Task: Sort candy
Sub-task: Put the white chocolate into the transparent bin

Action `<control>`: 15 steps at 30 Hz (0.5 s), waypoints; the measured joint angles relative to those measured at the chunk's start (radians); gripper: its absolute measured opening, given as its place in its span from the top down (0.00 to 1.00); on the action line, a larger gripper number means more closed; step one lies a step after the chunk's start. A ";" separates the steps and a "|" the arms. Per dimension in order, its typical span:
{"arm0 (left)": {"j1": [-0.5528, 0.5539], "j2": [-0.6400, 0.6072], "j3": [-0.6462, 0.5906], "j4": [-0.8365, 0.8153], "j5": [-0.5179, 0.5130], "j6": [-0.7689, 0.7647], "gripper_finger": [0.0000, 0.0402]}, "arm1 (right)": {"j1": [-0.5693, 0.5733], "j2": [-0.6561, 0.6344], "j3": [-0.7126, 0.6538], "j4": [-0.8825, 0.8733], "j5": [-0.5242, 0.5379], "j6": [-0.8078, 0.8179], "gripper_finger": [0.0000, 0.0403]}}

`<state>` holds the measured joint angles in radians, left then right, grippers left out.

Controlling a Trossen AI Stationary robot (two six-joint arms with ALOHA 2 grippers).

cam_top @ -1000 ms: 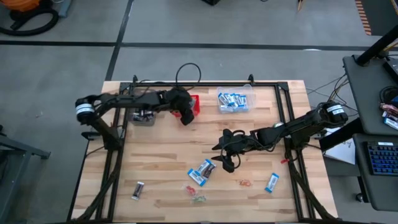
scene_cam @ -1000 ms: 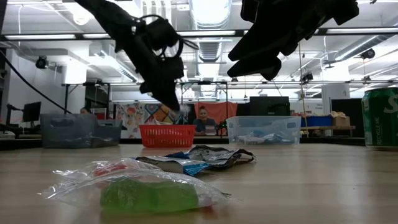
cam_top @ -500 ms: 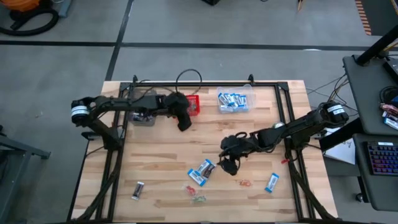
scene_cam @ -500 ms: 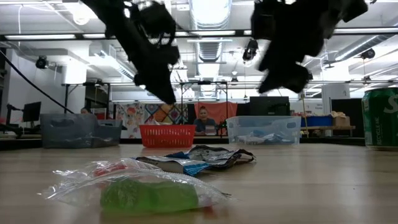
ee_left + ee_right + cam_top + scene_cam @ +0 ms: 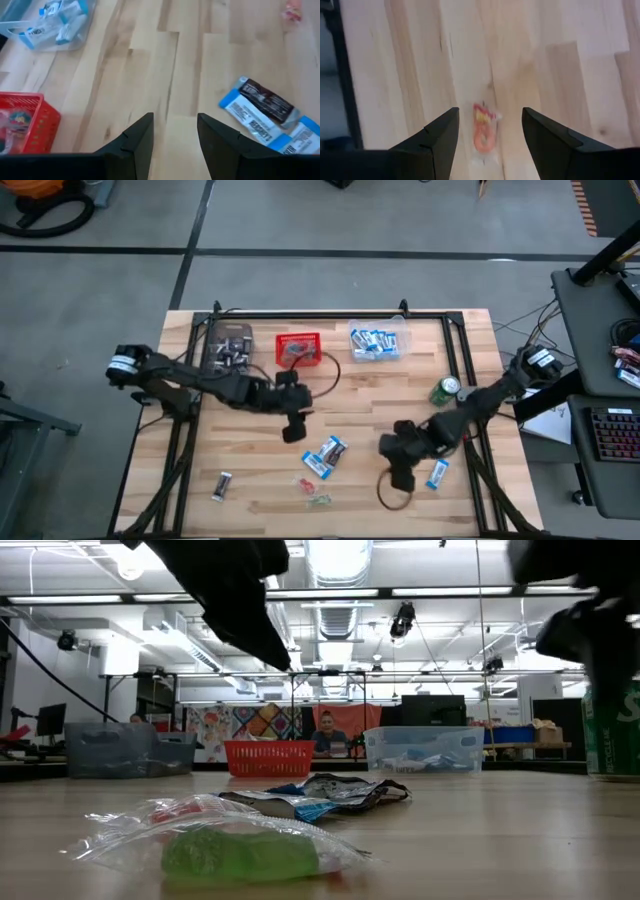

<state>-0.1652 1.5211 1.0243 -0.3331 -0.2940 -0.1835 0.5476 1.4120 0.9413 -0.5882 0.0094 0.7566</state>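
Right wrist view shows the right gripper (image 5: 489, 131) spread wide and empty, poised over a small red twist-wrapped candy (image 5: 483, 133) that lies flat on the wooden surface (image 5: 250, 450) between its fingers. The main risk here is a bad pinch: the wrapper is thin and sits flush with the wood, so closing fingers could skate over it, flick it sideways, or catch only a wrapper tail that slips free on the lift. From the high view, the left gripper (image 5: 294, 425) is also spread and empty near the middle of the surface, short of the blue-and-white packets (image 5: 326, 454) with a dark bar lying on them. That overlapped pile could be dragged apart or picked up as mixed kinds, which would spoil the sort. More candy lies loose: a dark mini bar (image 5: 222, 485), small twists (image 5: 316, 491) and a lone blue packet (image 5: 437, 474) just beside the right arm, where it could be swept aside. A green can (image 5: 445, 390) also stands close to that arm.
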 joint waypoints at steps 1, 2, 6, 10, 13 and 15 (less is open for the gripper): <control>-0.019 0.000 0.000 -0.002 -0.023 -0.008 0.66 | 0.018 0.000 -0.001 -0.011 0.016 0.003 0.49; -0.035 0.000 0.000 -0.004 -0.043 -0.016 0.66 | 0.032 0.000 -0.002 -0.024 0.027 0.011 0.49; -0.080 0.000 0.001 -0.007 -0.062 -0.036 0.66 | 0.075 0.000 -0.006 -0.087 0.037 0.107 0.49; -0.114 0.000 0.001 -0.044 -0.063 -0.065 0.66 | 0.107 0.000 -0.006 -0.181 -0.041 0.336 0.49; -0.132 0.000 0.001 -0.059 -0.063 -0.080 0.66 | 0.115 0.000 -0.006 -0.315 -0.174 0.645 0.49; -0.138 0.000 0.001 -0.060 -0.063 -0.088 0.66 | 0.135 0.000 -0.010 -0.376 -0.246 0.841 0.49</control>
<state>-0.3032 1.5211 1.0248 -0.3927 -0.3571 -0.2716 0.6826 1.4120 0.9317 -0.9641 -0.2370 1.5980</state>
